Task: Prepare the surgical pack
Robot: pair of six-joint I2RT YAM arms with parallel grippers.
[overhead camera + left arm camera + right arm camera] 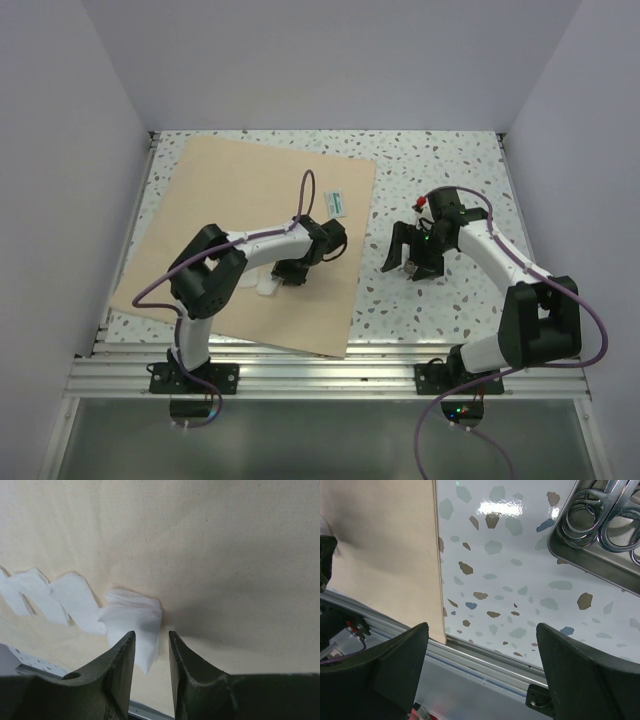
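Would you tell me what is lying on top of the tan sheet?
White gauze squares and a small card lie on it; the left arm hides part of the sheet.

no legible text, packet label (pixel 336 203) on wrap sheet (pixel 230 195) blurred

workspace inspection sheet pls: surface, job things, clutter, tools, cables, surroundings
surface: speckled white tabletop, aluminium rail along the near edge
job's things: tan wrap sheet flat on the left; gauze squares in a row on it; steel tray holding scissors on bare tabletop right of the sheet
clutter: small white-and-teal packet on the sheet
tools: left tool narrowly open over a gauze corner; right tool wide open, empty
cables: purple cable along each arm
surroundings: plain walls
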